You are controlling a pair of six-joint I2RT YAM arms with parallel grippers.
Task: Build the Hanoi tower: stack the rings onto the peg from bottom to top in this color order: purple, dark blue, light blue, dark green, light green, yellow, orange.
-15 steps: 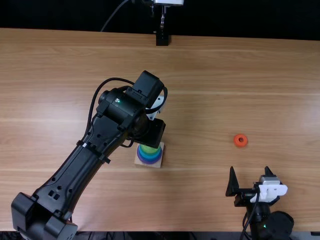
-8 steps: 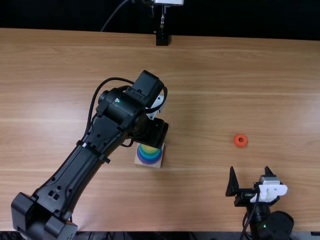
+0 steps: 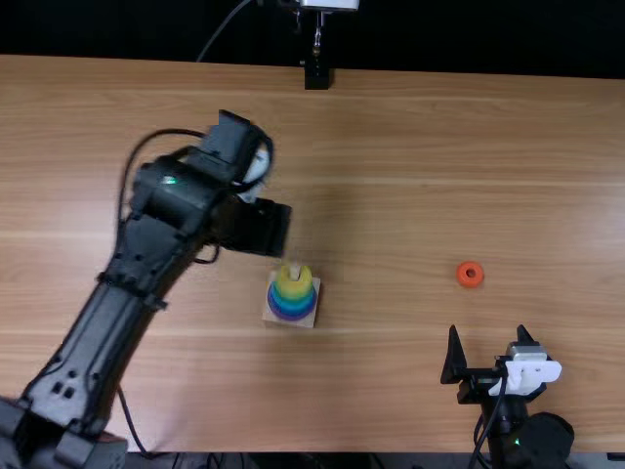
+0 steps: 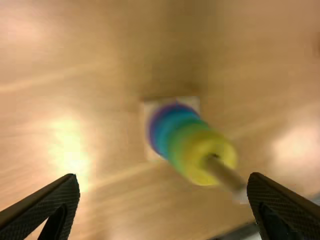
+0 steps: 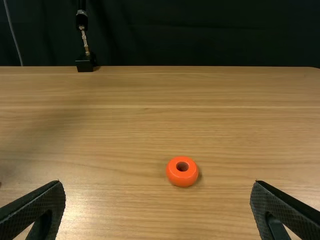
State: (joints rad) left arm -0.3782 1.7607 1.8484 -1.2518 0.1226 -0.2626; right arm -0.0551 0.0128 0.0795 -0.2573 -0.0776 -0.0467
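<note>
In the top view my left gripper (image 3: 256, 227) is behind and left of the ringed peg, its tips hidden under the arm. Both fingers stand wide apart in the left wrist view, the gripper (image 4: 163, 177) being open. The yellow ring (image 3: 295, 282) tops a stack of green, blue and purple rings, and the bare peg tip (image 3: 295, 270) rises through it. From the left wrist, the yellow ring (image 4: 212, 157) appears near the right finger. An orange ring (image 3: 470, 275) lies flat on the table, beyond my open right gripper (image 3: 488, 332). The right wrist view has this gripper (image 5: 158, 183) short of the orange ring (image 5: 182, 171).
The tower's square wooden base (image 3: 307, 320) sits on the table (image 3: 391, 176) left of the orange ring. A black stand (image 3: 316, 76) is at the table's far edge. The left arm (image 3: 122, 293) extends over the table's left part.
My left arm has swung left and away from the tower, uncovering the yellow ring and peg tip. The right arm and the orange ring have stayed still.
</note>
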